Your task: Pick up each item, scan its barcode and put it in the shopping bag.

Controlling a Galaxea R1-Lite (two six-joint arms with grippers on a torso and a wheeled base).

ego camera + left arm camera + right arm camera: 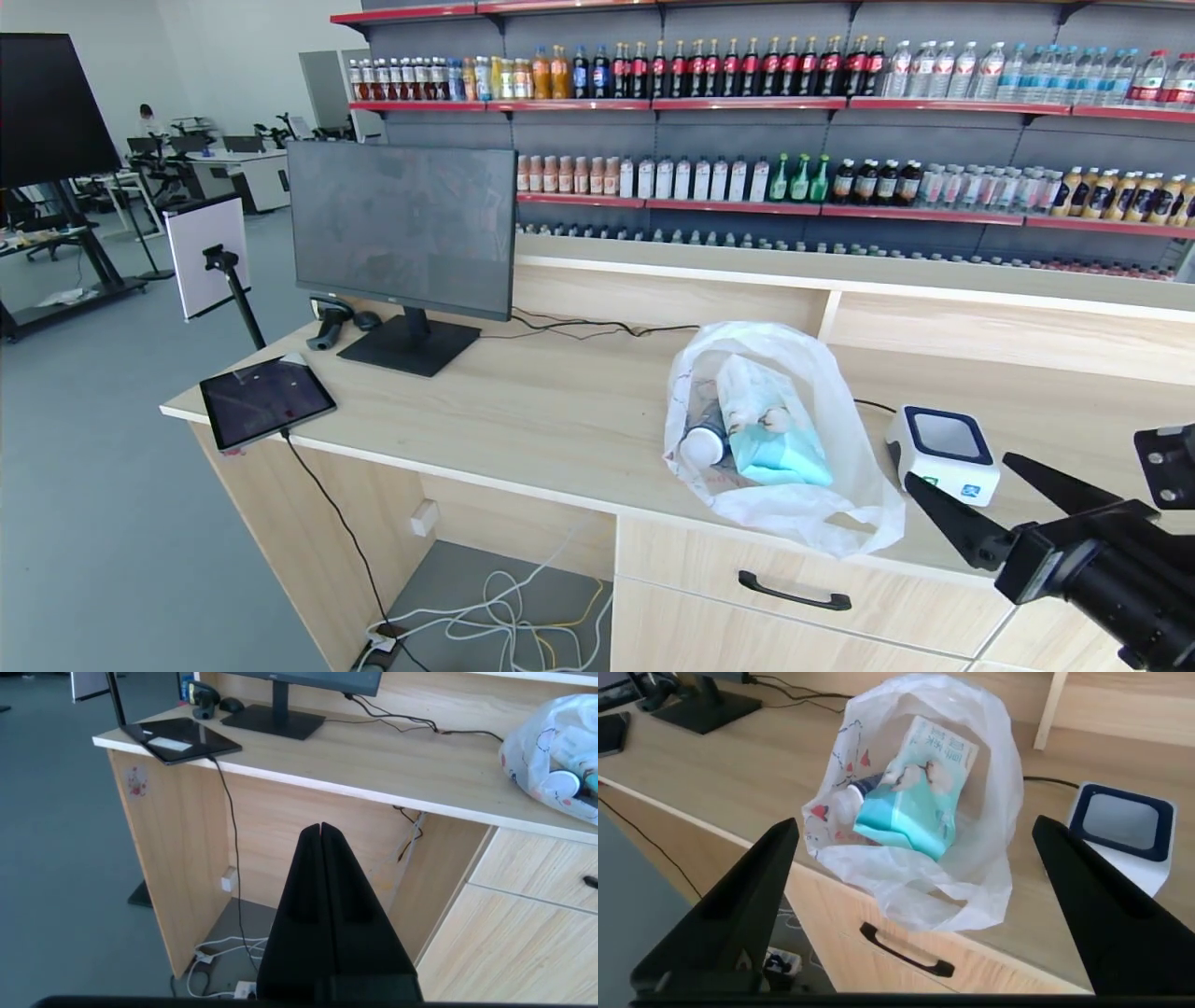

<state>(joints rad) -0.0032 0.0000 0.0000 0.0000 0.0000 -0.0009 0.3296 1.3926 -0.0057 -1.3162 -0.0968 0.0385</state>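
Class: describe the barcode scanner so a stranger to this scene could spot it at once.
Find the wooden counter in front of the drink shelves. Just right of the white bag on it sits the scanner: the only small white box, with a dark, blue-rimmed window on top.

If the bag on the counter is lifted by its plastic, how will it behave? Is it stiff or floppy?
The bag is thin crumpled film, so it will probably be floppy and sag around its load. The pack and bottle lie loose inside and may slide out if it tilts. Pushed, the film would likely wrinkle rather than slide.
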